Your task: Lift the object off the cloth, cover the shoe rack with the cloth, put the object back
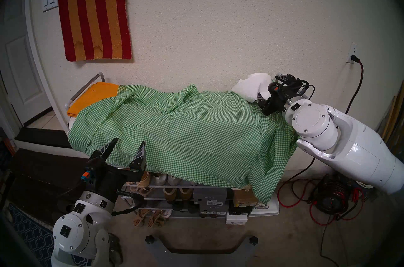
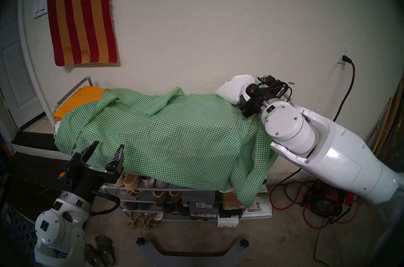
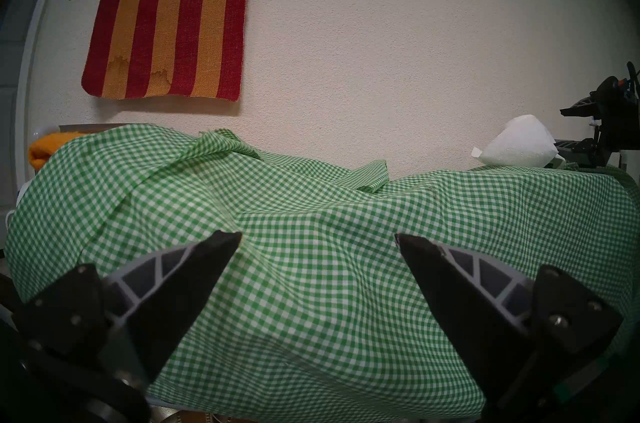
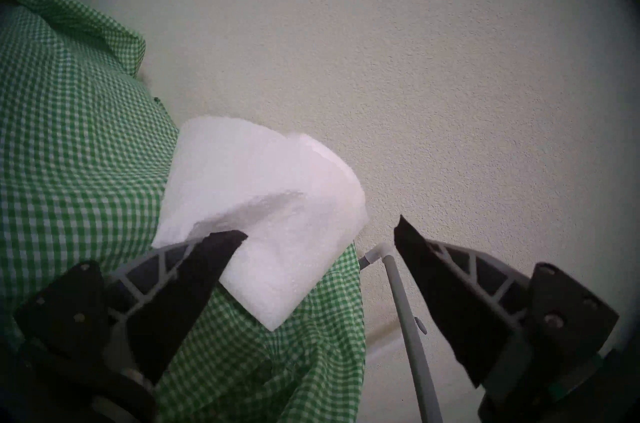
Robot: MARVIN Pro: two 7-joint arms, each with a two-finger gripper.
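low in front, the left gripper [image 1: 128, 143] hangs with jaws spread wide and empty, just before the green-and-white gingham cloth [image 1: 185, 129]. that cloth drapes over the shoe rack [image 1: 170, 186], leaving a folded orange cloth [image 1: 94, 96] bare at the left end. at the right end the tissue roll [image 4: 256, 211] sits on the cloth; the right gripper [image 4: 320, 233] is spread wide beside it, holding nothing.

We see our right gripper [image 4: 318, 233] with its jaws spread wide at the bottom corners. The white tissue roll [image 4: 263, 204] sits at centre left on the green gingham cloth [image 4: 76, 162], which fills the left side; the left jaw overlaps the roll's lower edge. A grey rack tube [image 4: 405, 304] with a white joint rises between the jaws, before the cream wall [image 4: 415, 65].
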